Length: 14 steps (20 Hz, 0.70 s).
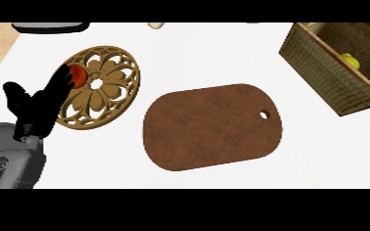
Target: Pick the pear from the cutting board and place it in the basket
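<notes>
The left hand (33,108) shows at the view's left edge, fingers straight and pointing up, open and holding nothing. Its fingertips (63,78) overlap the left rim of a round, tan trivet (101,86) with a cut-out flower pattern. Just beside those fingertips, a small red-orange thing (77,73) sits on the trivet's upper left part; what it is cannot be told from here. Below the hand, the grey forearm (20,164) comes in from the lower left corner.

The right hand shows nowhere in the view.

To the right of the trivet, near it but apart, lies the brown board (211,126), rounded at the corners, with a small hole near its right edge. Its top is bare.

At the upper right stands the woven basket (318,66), cut off by the view's right edge, well apart from the left hand and near the board's upper right corner without touching it. Inside, against the near wall, a yellow-green fruit shows in part; it looks like the pear (351,60), though only a small piece of it shows over the rim.

All of this rests on a white counter (217,44). At its far left edge a dark, rounded object (51,27) is partly cut off, and a small pale thing (155,25) sits at the far edge near the middle.
</notes>
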Motion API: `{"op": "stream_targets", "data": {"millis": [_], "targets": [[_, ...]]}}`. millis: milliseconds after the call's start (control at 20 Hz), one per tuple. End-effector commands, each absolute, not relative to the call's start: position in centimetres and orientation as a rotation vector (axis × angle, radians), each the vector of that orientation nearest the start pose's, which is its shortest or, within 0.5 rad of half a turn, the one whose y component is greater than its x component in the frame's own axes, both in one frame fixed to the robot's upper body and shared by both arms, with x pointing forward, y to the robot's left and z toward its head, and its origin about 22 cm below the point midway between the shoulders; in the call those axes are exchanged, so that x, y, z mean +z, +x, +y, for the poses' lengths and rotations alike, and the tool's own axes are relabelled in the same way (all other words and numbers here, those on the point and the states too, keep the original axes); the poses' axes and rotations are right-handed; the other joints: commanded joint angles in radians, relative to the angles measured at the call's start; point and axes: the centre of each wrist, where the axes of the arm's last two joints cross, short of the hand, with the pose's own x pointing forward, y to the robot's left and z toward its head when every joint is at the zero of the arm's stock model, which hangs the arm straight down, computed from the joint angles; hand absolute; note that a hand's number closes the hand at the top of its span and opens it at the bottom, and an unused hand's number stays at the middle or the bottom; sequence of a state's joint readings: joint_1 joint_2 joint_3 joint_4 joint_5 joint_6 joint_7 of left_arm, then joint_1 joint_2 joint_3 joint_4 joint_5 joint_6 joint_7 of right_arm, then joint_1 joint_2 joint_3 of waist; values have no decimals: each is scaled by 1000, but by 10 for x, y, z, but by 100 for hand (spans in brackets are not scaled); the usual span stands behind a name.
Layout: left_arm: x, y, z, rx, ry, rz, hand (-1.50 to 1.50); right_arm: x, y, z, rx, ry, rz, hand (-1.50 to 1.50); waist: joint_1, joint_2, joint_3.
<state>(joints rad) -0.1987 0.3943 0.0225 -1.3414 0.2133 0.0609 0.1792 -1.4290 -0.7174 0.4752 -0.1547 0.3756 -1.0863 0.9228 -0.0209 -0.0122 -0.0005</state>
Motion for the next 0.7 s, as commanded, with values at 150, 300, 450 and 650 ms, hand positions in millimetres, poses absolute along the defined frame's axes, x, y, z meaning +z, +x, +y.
{"op": "stream_targets", "data": {"millis": [150,300,450,650], "targets": [[23,276,342,-12,247,-1337,0,294,449,-358,-962,-1488,-1215,-150,-63,-30,-1],[20,273,350,21,277,-1304,0,294,440,-366,-918,-1431,-1224,-150,-93,-38,0],[16,264,345,15,258,-1315,0,272,438,-360,-809,-1380,-1198,-150,-98,-45,0],[14,257,357,45,295,-1306,0,262,429,-358,-741,-1341,-1214,-150,-129,-54,-1]]}}
